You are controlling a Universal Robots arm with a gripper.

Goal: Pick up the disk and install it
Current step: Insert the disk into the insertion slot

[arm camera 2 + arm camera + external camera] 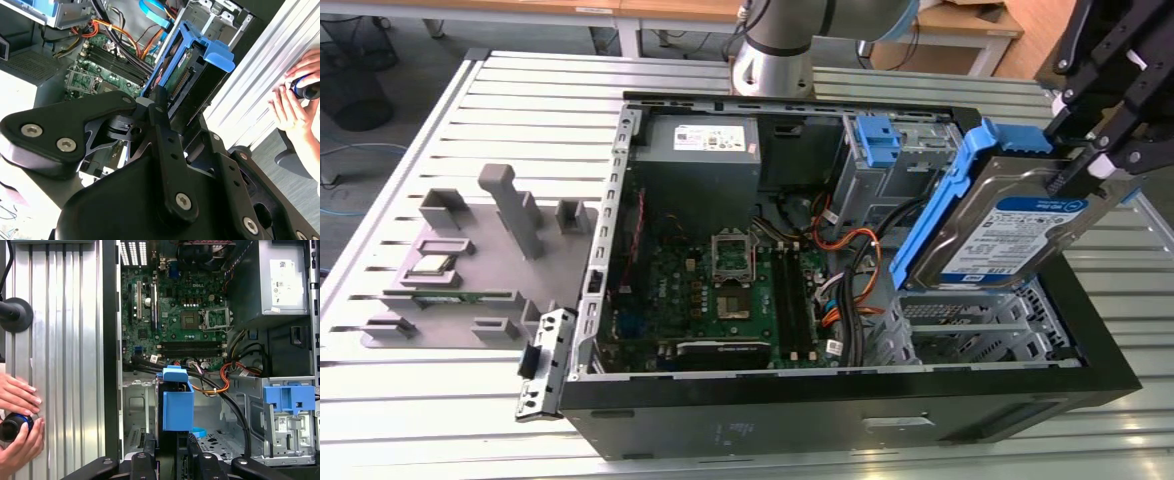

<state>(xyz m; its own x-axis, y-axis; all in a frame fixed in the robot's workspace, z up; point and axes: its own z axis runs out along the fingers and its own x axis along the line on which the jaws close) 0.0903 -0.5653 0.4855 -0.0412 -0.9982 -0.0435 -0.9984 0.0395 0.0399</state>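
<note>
Black gripper of yours is clamped on the disk, at its upper end.
You hold it tilted on edge over the open computer case, above the metal cage by the orange cables; the motherboard lies further off.

We are counting one disk, one gripper, one open computer case, one green motherboard, one grey power box and one bare blue bracket — plus one grey parts holder and one slatted table. In the first wrist view we are seeing two hands.
</note>
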